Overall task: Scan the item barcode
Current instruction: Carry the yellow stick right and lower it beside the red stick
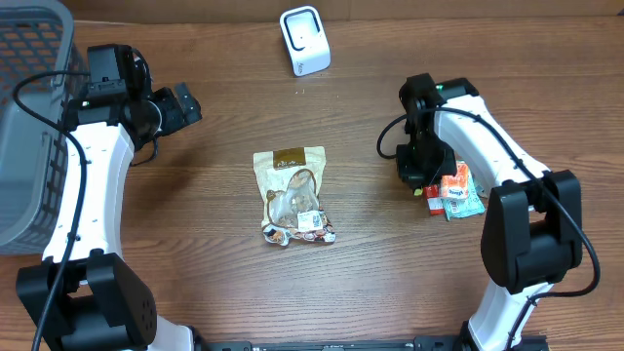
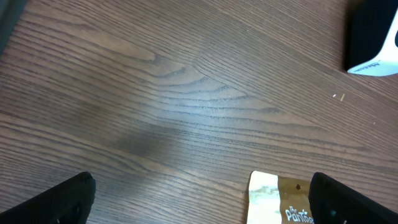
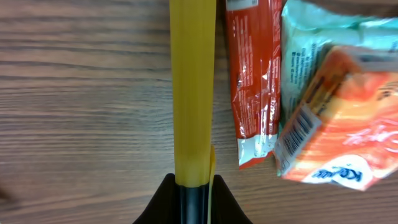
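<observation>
My right gripper is shut on a thin yellow packet, seen edge-on and sticking straight out from the jaws just above the table. In the overhead view this right gripper sits at the right, beside a small pile of packets. The white barcode scanner stands at the back centre, and its edge shows in the left wrist view. My left gripper hovers open and empty at the back left. Its wide-apart jaws frame bare wood, with the top of a brown and white snack bag just inside the right one.
The snack bag lies flat mid-table. A red packet, a teal packet and an orange packet with a barcode lie right of the held packet. A grey mesh basket fills the left edge.
</observation>
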Controlling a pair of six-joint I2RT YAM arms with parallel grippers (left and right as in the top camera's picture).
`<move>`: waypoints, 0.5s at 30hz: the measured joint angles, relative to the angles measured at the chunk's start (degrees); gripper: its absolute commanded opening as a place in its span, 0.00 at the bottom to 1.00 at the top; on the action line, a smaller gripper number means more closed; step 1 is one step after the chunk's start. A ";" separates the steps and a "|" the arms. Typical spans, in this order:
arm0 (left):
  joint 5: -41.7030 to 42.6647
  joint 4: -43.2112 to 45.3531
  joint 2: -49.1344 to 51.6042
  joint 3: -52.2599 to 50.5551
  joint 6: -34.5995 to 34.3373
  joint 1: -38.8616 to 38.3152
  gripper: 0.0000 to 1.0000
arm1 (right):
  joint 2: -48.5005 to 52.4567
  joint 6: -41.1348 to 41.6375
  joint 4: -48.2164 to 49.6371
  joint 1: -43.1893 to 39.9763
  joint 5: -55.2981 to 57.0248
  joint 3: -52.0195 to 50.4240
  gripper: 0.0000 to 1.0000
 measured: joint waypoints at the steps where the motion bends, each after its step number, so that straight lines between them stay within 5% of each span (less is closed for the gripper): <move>1: 0.00 0.00 0.00 0.00 0.00 0.00 1.00 | 0.00 0.04 0.66 0.00 0.68 -0.81 0.10; 15: 0.00 0.00 0.00 0.00 0.00 0.00 1.00 | 0.00 1.05 3.04 -0.02 6.43 -2.21 0.10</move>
